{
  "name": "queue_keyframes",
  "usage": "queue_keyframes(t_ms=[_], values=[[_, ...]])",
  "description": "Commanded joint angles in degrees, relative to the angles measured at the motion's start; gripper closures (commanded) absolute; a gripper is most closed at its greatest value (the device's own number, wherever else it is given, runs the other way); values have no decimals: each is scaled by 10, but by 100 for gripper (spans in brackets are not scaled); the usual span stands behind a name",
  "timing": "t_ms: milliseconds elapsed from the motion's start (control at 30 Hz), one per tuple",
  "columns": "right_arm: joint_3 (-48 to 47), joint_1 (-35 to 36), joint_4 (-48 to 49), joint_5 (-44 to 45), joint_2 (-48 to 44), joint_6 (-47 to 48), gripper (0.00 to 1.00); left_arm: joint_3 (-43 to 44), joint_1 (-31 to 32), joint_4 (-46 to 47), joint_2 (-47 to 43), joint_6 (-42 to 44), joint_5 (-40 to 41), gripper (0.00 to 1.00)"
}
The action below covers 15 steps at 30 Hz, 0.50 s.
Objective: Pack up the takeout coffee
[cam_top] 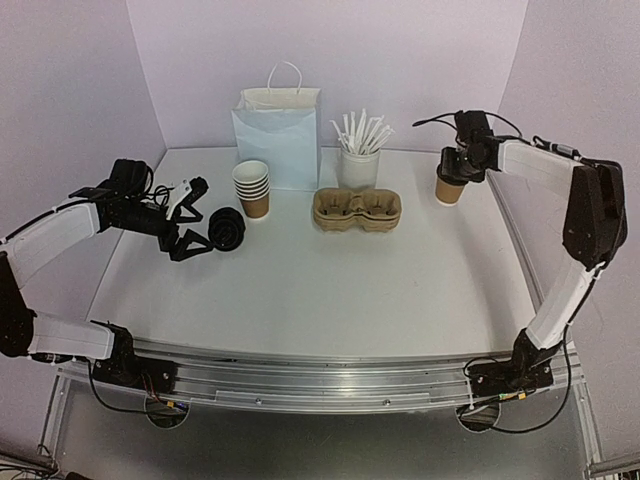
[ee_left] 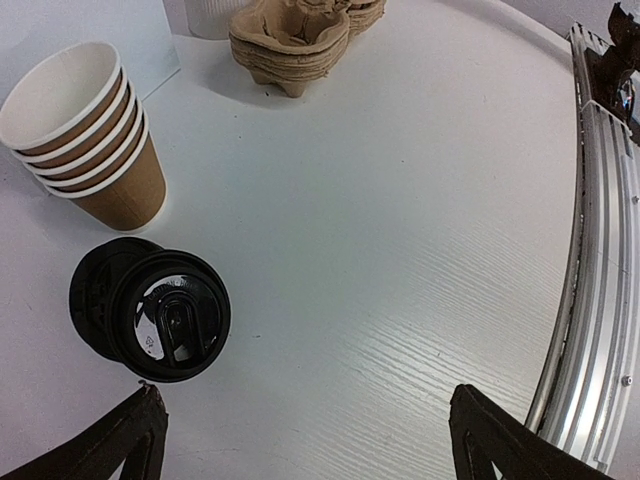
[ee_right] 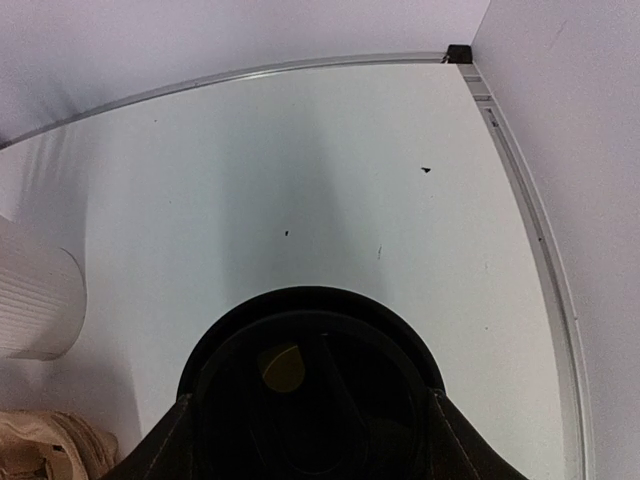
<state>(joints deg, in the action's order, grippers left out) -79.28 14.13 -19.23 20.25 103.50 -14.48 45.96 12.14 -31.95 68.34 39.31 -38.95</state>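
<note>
A stack of brown paper cups [cam_top: 252, 190] [ee_left: 85, 140] with white rims stands left of centre. Just in front of it lies a pile of black lids [cam_top: 228, 230] [ee_left: 150, 310]. My left gripper [cam_top: 197, 218] [ee_left: 305, 440] hovers open just left of the lids, nothing between its fingers. The tan pulp carrier [cam_top: 357, 210] [ee_left: 295, 45] sits mid-table, its cup wells vacant. At the back right, my right gripper [cam_top: 452, 175] [ee_right: 310, 440] is shut on a brown cup [cam_top: 449, 192] capped with a black lid [ee_right: 310, 390], one finger on either side of the lid's rim.
A white handled paper bag [cam_top: 278, 135] stands at the back behind the cup stack. Beside it is a white ribbed cup of white sticks [cam_top: 360, 160] [ee_right: 30, 290]. Purple walls close in the back and sides. A metal rail [ee_left: 590, 290] runs along the near edge.
</note>
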Motion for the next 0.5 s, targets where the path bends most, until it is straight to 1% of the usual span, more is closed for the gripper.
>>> queue_keyframes(t_ms=[0, 167, 233, 333, 467], values=[[14, 1, 69, -36, 28, -16, 46, 27, -3, -1, 4, 4, -8, 2], [14, 1, 73, -45, 56, -8, 45, 21, -3, 3, 3, 1, -9, 2], [11, 1, 69, -43, 64, -1, 39, 20, -3, 6, 3, 1, -7, 2], [11, 2, 63, -40, 61, -2, 25, 23, -3, 10, 6, 1, -8, 2], [6, 2, 60, -52, 56, 1, 17, 34, -3, 15, 3, -3, -20, 2]])
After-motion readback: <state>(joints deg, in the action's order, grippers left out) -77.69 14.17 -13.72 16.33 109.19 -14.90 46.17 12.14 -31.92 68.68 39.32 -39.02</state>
